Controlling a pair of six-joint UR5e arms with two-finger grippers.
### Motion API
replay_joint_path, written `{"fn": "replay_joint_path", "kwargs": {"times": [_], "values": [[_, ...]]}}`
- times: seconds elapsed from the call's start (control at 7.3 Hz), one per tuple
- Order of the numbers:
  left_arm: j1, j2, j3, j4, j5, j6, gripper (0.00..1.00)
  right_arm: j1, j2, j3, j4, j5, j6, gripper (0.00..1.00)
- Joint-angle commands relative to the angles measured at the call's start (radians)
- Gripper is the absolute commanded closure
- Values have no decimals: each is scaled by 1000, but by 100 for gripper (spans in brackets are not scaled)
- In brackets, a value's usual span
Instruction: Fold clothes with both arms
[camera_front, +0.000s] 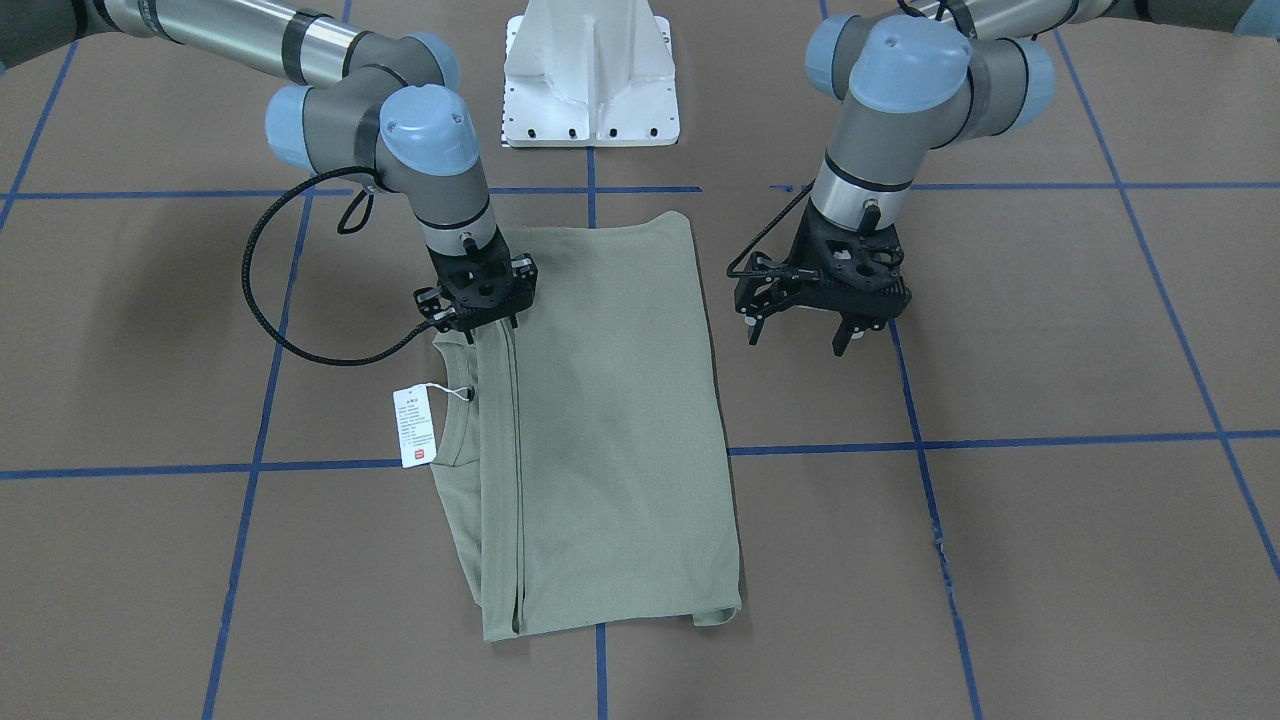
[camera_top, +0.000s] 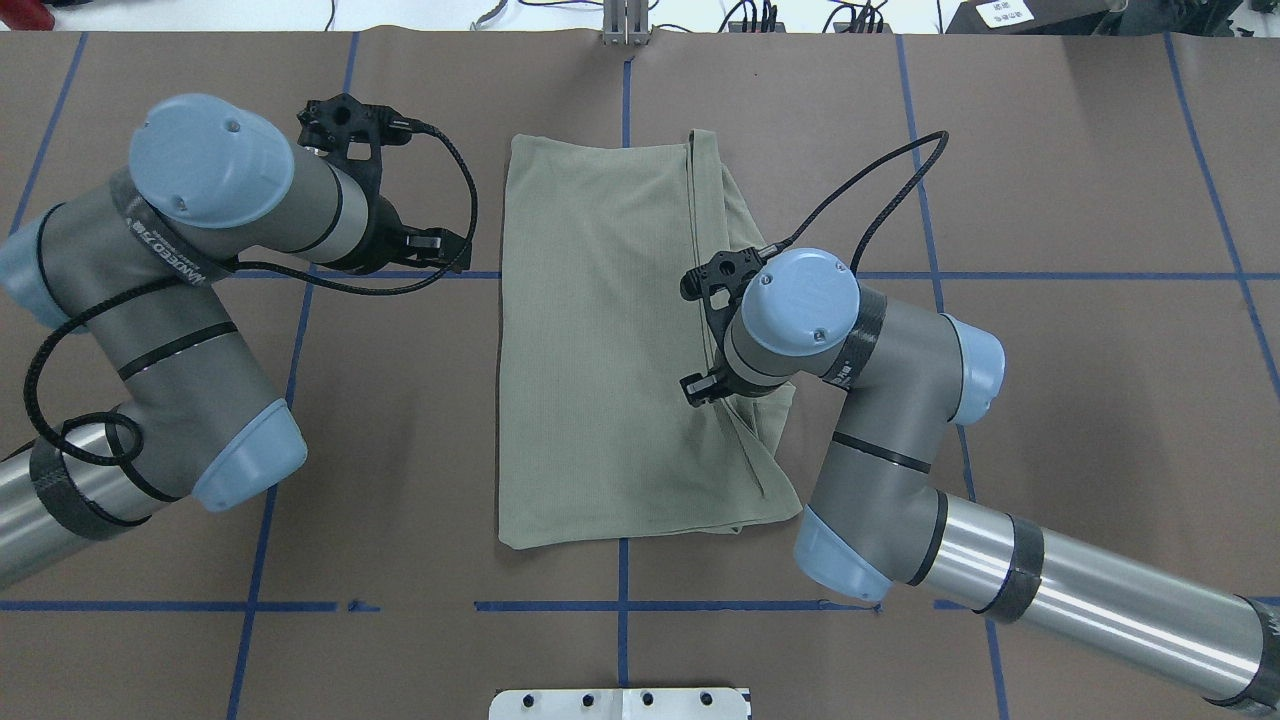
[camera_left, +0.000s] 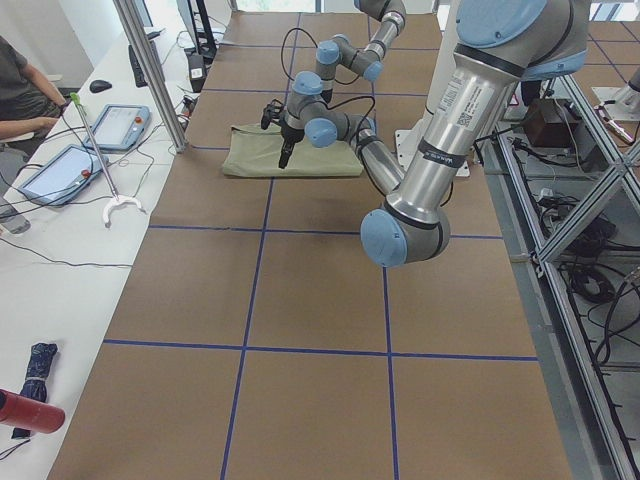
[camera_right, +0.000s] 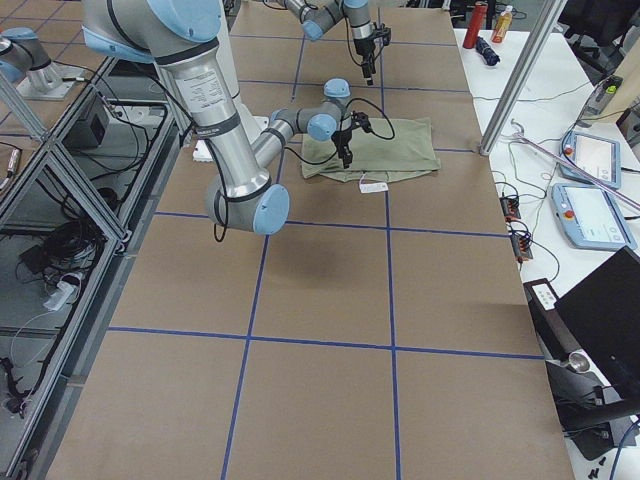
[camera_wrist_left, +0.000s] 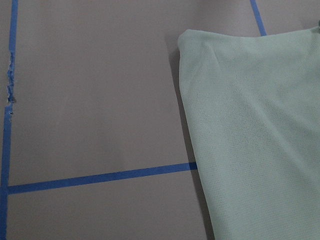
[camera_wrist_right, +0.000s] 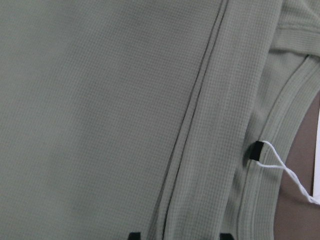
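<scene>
The sage-green shirt (camera_front: 600, 420) lies flat on the brown table, folded lengthwise into a long rectangle, and also shows from overhead (camera_top: 600, 350). Its white hang tag (camera_front: 413, 427) rests on the table beside the round neck. My right gripper (camera_front: 490, 328) stands over the folded sleeve edge near the neck. In the right wrist view its fingertips (camera_wrist_right: 134, 235) are apart with the fold seam running between them, so it is open. My left gripper (camera_front: 797, 340) hangs open above bare table beside the shirt's other long edge (camera_wrist_left: 260, 125), holding nothing.
The white pedestal base (camera_front: 590, 80) stands behind the shirt. Blue tape lines (camera_front: 1000, 440) grid the brown table. A side bench with tablets (camera_left: 60, 170), cables and a seated person's arm (camera_left: 25, 110) runs along the far edge.
</scene>
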Motion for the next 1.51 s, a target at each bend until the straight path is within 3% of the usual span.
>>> {"fn": "replay_joint_path", "kwargs": {"times": [0.0,0.55,0.82,0.96,1.37], "values": [[-3,0,1,0,0,8,1,0,6,-5,5,1,1,43],[-1,0,1,0,0,8,1,-7,6,-23,6,3,1,64],[-1,0,1,0,0,8,2,-7,8,-23,6,4,4,68],[-1,0,1,0,0,8,2,-9,8,-23,6,6,3,76],[-6,-2,1,0,0,8,2,-12,6,-23,6,9,6,81]]}}
